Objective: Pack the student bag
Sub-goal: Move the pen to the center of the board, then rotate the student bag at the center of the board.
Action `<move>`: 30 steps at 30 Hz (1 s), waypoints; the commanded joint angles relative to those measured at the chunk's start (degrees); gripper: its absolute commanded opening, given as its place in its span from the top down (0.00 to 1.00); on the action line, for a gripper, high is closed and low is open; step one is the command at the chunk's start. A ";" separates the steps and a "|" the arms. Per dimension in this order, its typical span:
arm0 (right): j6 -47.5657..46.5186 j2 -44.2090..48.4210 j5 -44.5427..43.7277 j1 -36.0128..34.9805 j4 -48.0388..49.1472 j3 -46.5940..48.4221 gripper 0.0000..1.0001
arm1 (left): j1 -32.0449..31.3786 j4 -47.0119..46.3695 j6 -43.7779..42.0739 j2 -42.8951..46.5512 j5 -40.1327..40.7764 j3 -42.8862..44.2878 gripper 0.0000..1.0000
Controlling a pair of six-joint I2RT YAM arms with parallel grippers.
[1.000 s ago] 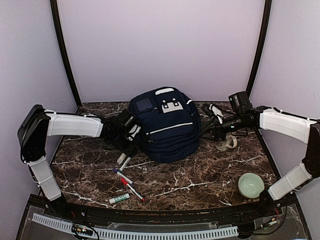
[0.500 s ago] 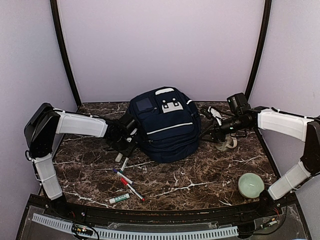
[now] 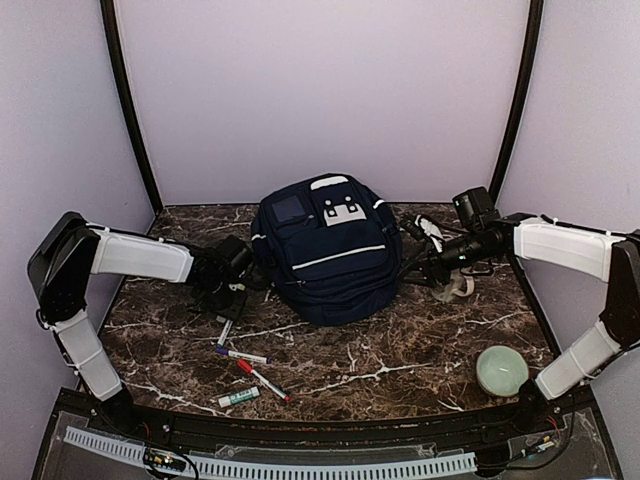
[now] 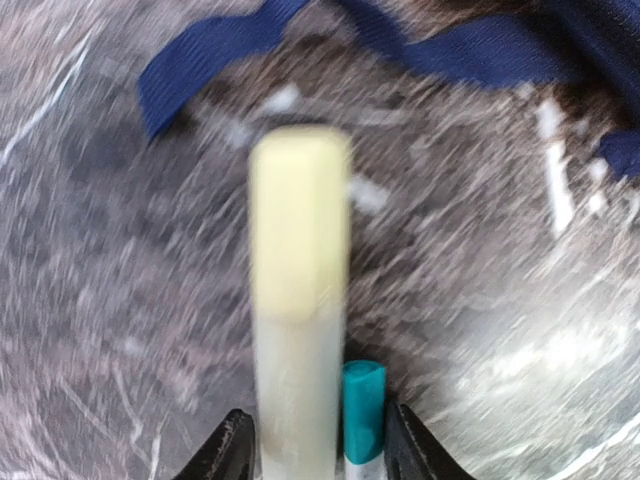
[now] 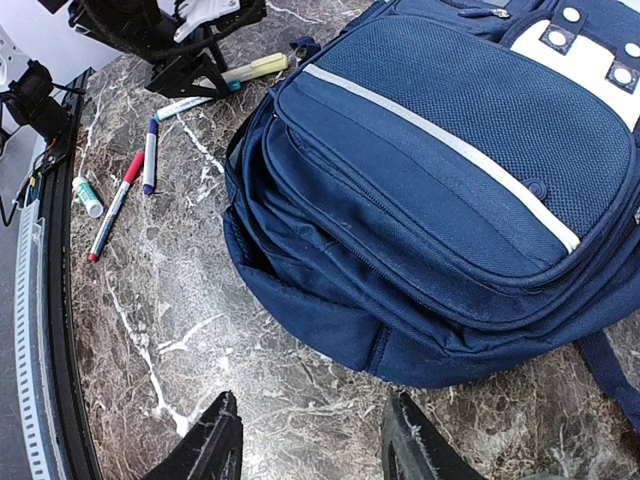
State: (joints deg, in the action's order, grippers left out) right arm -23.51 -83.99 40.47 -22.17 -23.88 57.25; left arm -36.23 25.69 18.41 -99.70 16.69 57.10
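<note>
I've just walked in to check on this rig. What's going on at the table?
Two robot arms are working beside a navy student bag on the marble table. The left gripper has its fingers closed on a pair of markers, one yellowish and one teal-capped, just left of the bag. The right gripper hangs open and empty on the bag's other side. A blue-capped marker, a red-capped marker and a green-labelled tube lie loose near the front, not yet packed.
</note>
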 commanded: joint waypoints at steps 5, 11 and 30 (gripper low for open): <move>-0.47 -0.69 1.04 0.03 0.16 0.71 0.53 | 0.63 7.64 9.11 8.24 1.94 -8.46 0.54; -0.06 -0.88 0.76 -0.56 -0.20 1.32 0.52 | 0.63 9.31 9.39 12.96 1.12 -8.48 0.49; 5.90 -8.83 -22.89 -3.09 -3.65 16.12 0.48 | 6.20 -7.15 11.43 1.99 -15.10 15.51 0.39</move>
State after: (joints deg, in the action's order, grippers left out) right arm -18.96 -89.27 23.79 -23.92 -24.84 69.95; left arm -32.71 21.10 22.33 -93.14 3.53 68.82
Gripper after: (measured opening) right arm 0.511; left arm 0.606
